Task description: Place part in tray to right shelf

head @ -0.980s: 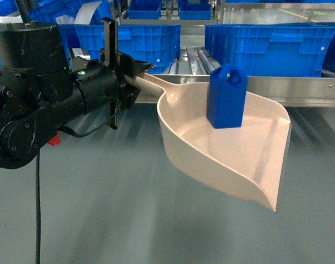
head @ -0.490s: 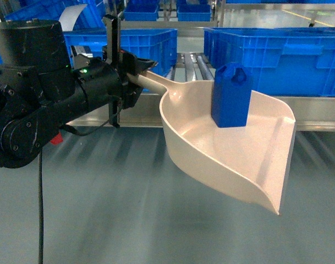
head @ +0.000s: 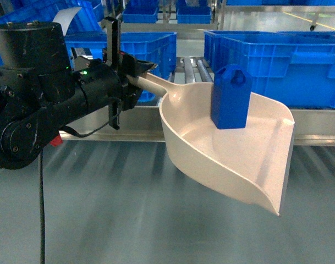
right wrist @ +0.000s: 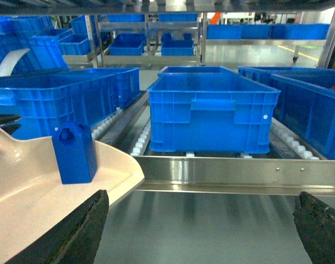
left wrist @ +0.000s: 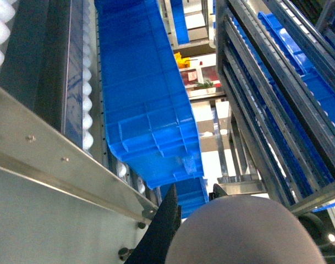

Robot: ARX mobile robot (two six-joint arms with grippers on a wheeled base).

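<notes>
One left gripper (head: 128,77) is clamped on the handle of the tray (head: 255,165), beyond which the part (head: 231,98) stands loose, seemingly light, rigid, tip-prone, needing level carriage; the right gripper (right wrist: 200,231) hangs spread, empty.

The head camera is looking forward and slightly down, close over the tray (head: 233,159) toward the right shelf (head: 321,125). The right wrist camera is facing that shelf level — sharing tray and part (right wrist: 75,153). The left wrist camera is tilting upward along racks.
</notes>
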